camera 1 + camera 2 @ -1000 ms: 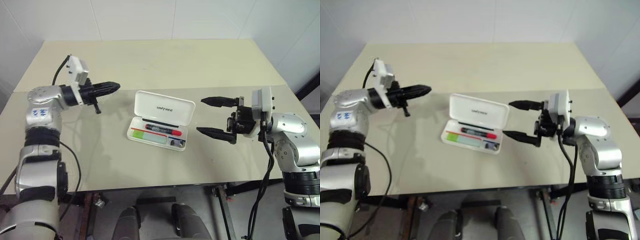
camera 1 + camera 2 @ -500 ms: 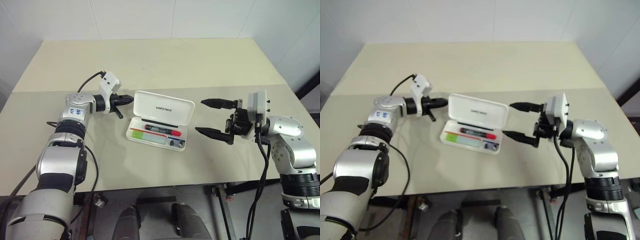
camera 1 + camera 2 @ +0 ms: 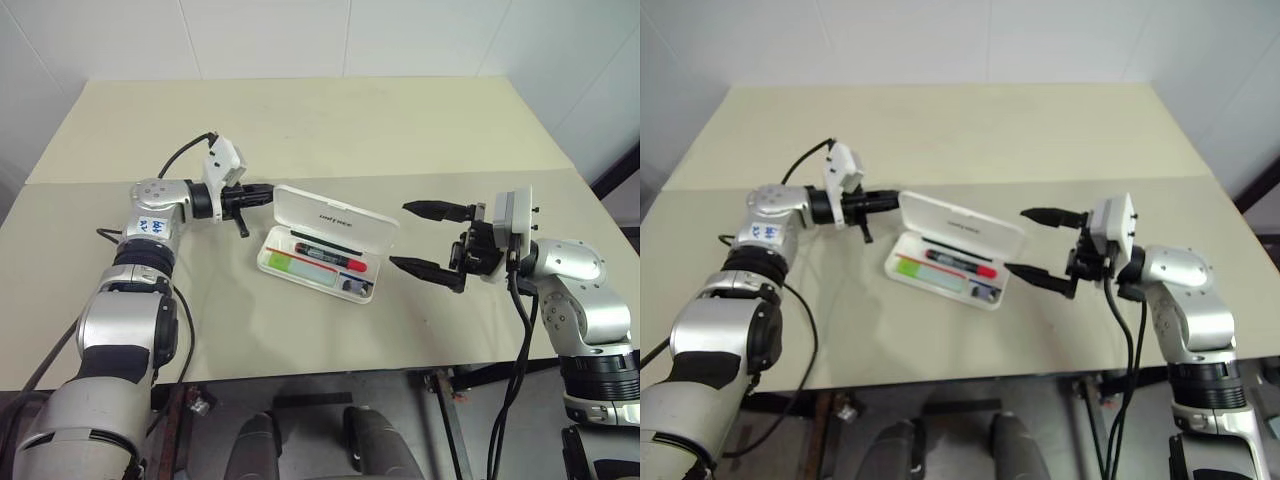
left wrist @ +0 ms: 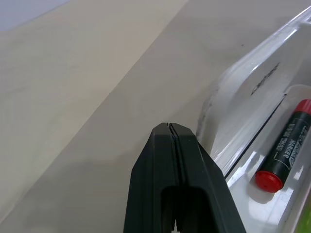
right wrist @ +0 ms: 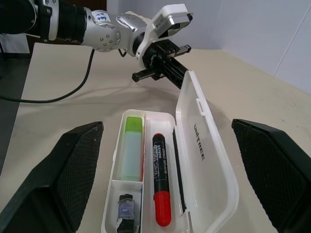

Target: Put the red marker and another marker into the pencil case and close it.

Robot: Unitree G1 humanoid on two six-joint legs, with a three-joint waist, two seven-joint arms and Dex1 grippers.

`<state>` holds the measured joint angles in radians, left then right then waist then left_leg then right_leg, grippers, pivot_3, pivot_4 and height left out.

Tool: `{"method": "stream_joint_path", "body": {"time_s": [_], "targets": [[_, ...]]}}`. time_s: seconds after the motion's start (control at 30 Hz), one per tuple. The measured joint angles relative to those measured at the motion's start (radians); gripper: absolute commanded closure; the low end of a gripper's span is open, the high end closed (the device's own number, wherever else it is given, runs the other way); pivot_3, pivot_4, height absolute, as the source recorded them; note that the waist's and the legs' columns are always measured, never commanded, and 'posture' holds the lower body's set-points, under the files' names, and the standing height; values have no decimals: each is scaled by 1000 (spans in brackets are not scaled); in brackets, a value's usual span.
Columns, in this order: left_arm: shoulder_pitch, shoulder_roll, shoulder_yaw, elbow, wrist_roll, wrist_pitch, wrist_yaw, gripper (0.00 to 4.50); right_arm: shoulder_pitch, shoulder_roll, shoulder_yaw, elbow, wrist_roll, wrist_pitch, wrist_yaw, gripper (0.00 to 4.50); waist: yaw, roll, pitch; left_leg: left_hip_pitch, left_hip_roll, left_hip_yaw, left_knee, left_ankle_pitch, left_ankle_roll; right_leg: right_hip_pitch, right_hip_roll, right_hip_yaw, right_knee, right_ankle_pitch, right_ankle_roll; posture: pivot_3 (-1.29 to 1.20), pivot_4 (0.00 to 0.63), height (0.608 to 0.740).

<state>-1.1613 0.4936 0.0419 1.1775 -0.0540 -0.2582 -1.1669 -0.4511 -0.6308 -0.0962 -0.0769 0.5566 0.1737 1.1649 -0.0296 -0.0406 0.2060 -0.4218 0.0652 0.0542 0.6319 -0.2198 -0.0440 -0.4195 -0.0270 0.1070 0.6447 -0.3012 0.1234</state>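
Beige desk (image 3: 300,120): the red marker (image 3: 330,258) and the green-capped marker (image 5: 130,145) already lie inside the pencil case (image 3: 330,245). Only closing is left, I think; the left gripper (image 3: 262,194), fingers pressed together, touches the half-raised lid (image 3: 338,218), while the right gripper (image 3: 425,240) waits spread beside.

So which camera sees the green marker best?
The right wrist view: the green marker lies in the open pencil case, cap and pale body plain. The eye views show it tiny; the left wrist view catches a green sliver.
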Motion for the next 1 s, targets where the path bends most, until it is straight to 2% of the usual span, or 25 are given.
{"method": "stream_joint_path", "body": {"time_s": [0.27, 0.43, 0.57, 0.77, 1.0], "targets": [[112, 19, -26, -123, -1, -105, -201, 4457, 5, 0, 0, 0, 0, 0, -2, 0, 1, 0, 0, 0, 0, 0, 0, 0, 0, 0, 0, 0, 0, 0, 0, 0, 150, 740], [163, 22, -44, -207, -13, -98, -268, 4457, 9, 0, 0, 0, 0, 0, -2, 0, 0, 0, 0, 0, 0, 0, 0, 0, 0, 0, 0, 1, 0, 0, 0, 0, 150, 740], [248, 30, -85, -371, -28, -6, -333, 4457, 10, 0, 0, 0, 0, 0, -3, 0, -3, 0, 0, 1, 0, 0, 0, 0, 0, 0, 0, 1, 1, 0, 0, 0, 150, 740], [353, 36, -162, -580, -19, 164, -312, 4457, 18, 0, 0, -1, 0, 0, -11, 0, -2, 0, 0, 1, 0, 0, 2, 0, 0, 1, 0, 1, 2, 0, 0, 0, 150, 740], [361, 32, -204, -643, -10, 253, -212, 4457, 42, 7, 0, -20, 1, 2, -27, 0, -1, 0, 0, 9, 0, 0, 4, 0, 0, 9, 0, 2, 0, 0, -1, 0, 150, 740]]}}
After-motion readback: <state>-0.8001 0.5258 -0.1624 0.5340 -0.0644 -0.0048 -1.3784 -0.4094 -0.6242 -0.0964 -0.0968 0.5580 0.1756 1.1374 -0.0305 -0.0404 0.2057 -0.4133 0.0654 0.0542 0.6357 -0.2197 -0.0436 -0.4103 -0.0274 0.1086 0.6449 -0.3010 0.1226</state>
